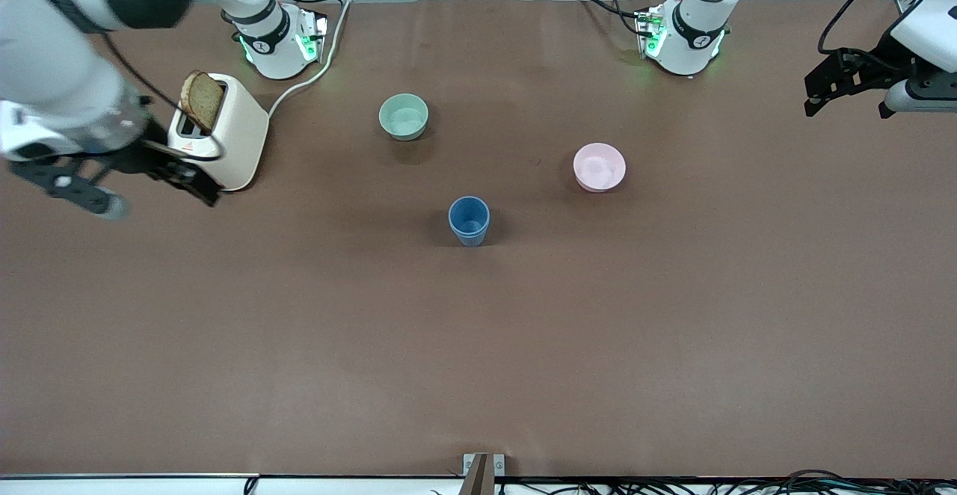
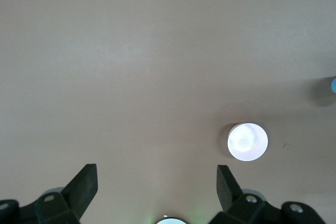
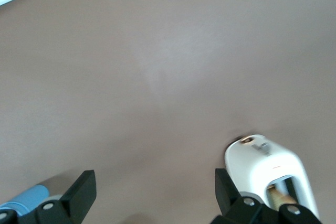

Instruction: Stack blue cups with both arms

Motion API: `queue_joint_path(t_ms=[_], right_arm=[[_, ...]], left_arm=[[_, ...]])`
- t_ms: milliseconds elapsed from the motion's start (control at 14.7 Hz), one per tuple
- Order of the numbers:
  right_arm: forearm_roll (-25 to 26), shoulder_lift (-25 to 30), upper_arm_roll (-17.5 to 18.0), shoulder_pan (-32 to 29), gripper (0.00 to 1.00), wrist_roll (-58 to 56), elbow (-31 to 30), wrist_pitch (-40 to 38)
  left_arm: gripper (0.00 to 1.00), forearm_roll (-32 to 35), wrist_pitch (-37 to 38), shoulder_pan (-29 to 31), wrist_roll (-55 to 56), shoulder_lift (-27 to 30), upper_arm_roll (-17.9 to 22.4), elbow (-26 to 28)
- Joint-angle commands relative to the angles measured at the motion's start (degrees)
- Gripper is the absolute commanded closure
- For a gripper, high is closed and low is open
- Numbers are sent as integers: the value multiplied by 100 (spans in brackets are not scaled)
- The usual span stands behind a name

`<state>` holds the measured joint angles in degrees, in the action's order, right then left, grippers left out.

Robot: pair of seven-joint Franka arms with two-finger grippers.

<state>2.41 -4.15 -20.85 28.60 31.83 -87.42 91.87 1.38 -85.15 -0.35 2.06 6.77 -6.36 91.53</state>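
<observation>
Fingers on both grippers spread wide, nothing held or touched.
Right gripper (image 1: 119,188) hangs by the toaster (image 1: 224,132) with its 1 bread slice (image 1: 202,100); left gripper (image 1: 852,95) is over the table (image 1: 478,353) at the left arm's end. Only 1 blue cup shape (image 1: 469,220) shows, upright mid-table, nearer the front camera than the green bowl (image 1: 404,117) and pink bowl (image 1: 599,167); whether it's 2 nested, can't tell.

No readable text, labels or numbers anywhere.
</observation>
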Motion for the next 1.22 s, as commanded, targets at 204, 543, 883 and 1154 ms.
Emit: queue_joint_path(t_ms=[204, 543, 883, 1154], right_arm=[[-152, 722, 2404, -3783, 0, -2002, -47, -749], [-224, 670, 1681, -3476, 0, -2673, -47, -671], [-241, 670, 1734, -3449, 0, -2682, -47, -600], [-206, 688, 1734, -3405, 0, -2726, -38, -697]], left_arm=[[0, -42, 86, -71, -74, -27, 12, -74], [0, -24, 86, -71, -57, -44, 12, -91], [0, 11, 86, -62, -48, -194, 21, -381], [0, 20, 86, -88, -48, -194, 21, -382]])
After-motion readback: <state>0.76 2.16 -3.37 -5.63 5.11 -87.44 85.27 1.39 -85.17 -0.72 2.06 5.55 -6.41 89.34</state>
